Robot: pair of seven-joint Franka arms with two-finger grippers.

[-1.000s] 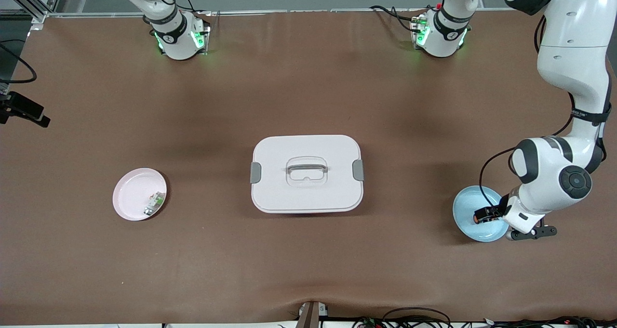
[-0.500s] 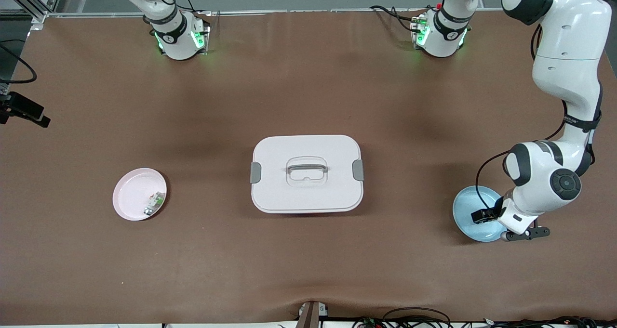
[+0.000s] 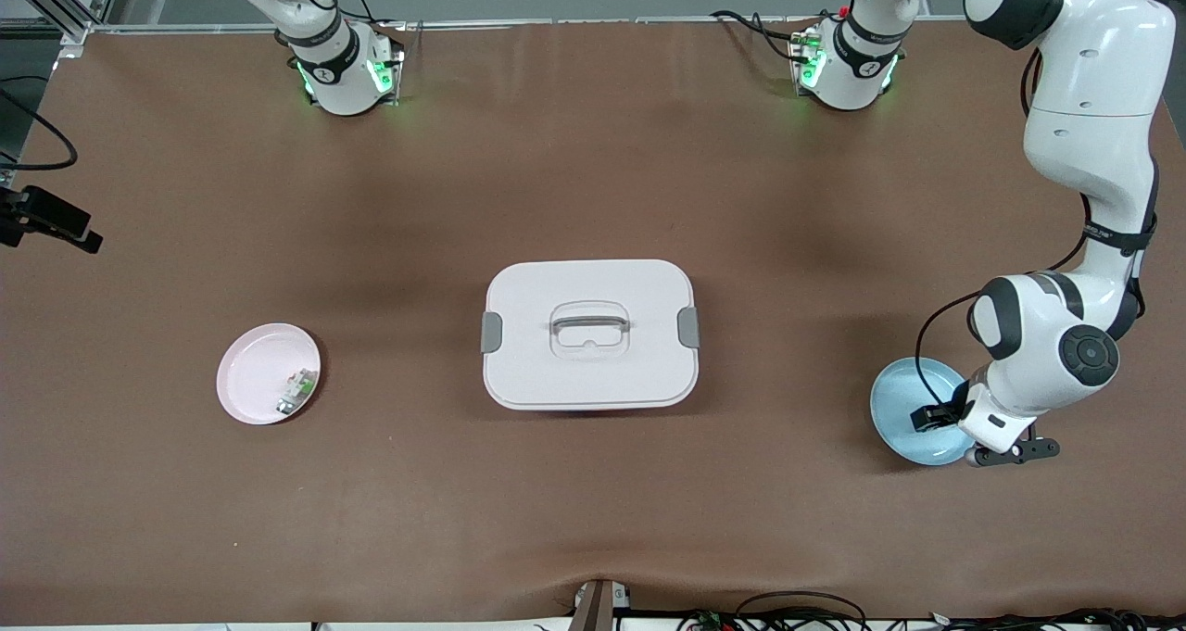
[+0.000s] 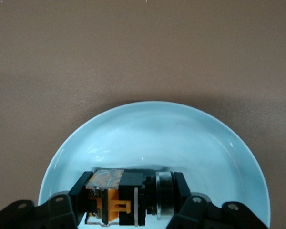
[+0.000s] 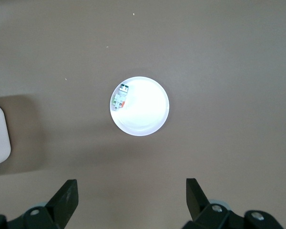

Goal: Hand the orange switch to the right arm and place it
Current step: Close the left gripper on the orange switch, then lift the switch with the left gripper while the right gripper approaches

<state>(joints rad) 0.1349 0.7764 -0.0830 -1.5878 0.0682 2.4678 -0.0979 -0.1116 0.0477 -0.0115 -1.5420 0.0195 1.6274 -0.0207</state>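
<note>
The orange switch (image 4: 109, 205), a black block with orange parts and a silver ring, lies lengthwise between the fingers of my left gripper (image 4: 131, 195). That gripper is shut on it, low inside the light blue plate (image 4: 181, 138). In the front view the left gripper (image 3: 931, 418) sits in the blue plate (image 3: 894, 409) at the left arm's end of the table, and the switch is hidden by the hand. The right arm (image 3: 315, 47) rises out of the front view. Its gripper (image 5: 132, 191) hangs open and empty, high over the table near the pink plate (image 5: 145, 114).
A small green-and-white part (image 3: 298, 390) lies in the pink plate (image 3: 255, 372) toward the right arm's end. A white lidded box (image 3: 589, 334) with a handle stands mid-table. The right gripper's black fingers jut in at the table's edge.
The left gripper has sunk lower into the blue plate and its fingers have shut on the orange switch. The right arm has moved slightly.
</note>
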